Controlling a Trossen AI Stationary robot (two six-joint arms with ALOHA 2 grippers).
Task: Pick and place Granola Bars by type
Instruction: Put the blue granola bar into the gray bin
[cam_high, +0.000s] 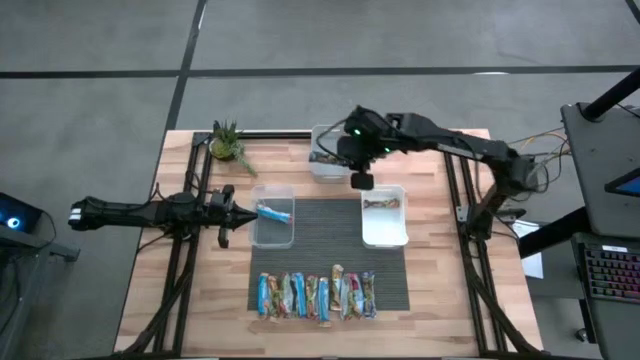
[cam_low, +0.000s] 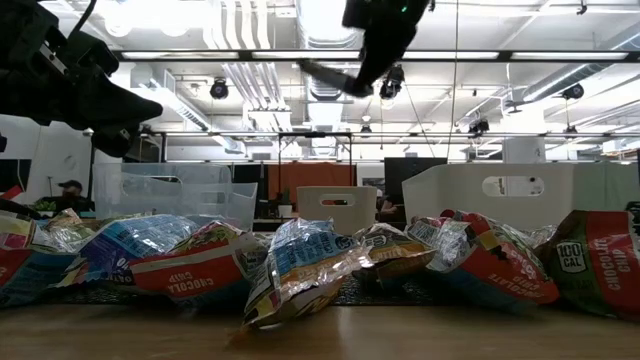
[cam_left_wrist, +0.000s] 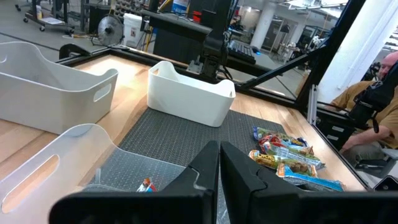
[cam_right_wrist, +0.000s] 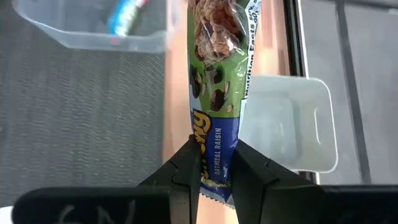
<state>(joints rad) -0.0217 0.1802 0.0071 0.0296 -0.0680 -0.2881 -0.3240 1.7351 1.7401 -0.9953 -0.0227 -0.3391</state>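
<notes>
Several granola bars (cam_high: 315, 295) lie side by side in a row on the near part of the dark mat; in the low view they form a pile (cam_low: 300, 262). A blue bar (cam_high: 274, 211) lies in the clear bin (cam_high: 272, 232), and a brown one (cam_high: 381, 204) in the white bin (cam_high: 384, 232). My right gripper (cam_high: 361, 180) hangs high between the white bin and the far bin (cam_high: 322, 166), shut on a green-and-blue bar (cam_right_wrist: 214, 74). My left gripper (cam_high: 228, 210) is shut and empty, just left of the clear bin, also seen in its wrist view (cam_left_wrist: 219, 163). My right gripper (cam_right_wrist: 214, 154) pinches the green-and-blue bar by its blue end (cam_right_wrist: 216, 140) between the two fingers (cam_right_wrist: 186, 163). The bar runs straight out past the fingertips along their length. It is lifted clear, high above the table, and in the low view it sticks out slantwise below the gripper (cam_low: 322, 74).
A small potted plant (cam_high: 228, 143) stands at the table's far left corner. The far bin (cam_right_wrist: 287, 124) shows bare under the held bar. People sit beyond the table, one at the side (cam_left_wrist: 373, 102) and one behind (cam_low: 68, 192). Bare wood runs along both sides of the mat.
</notes>
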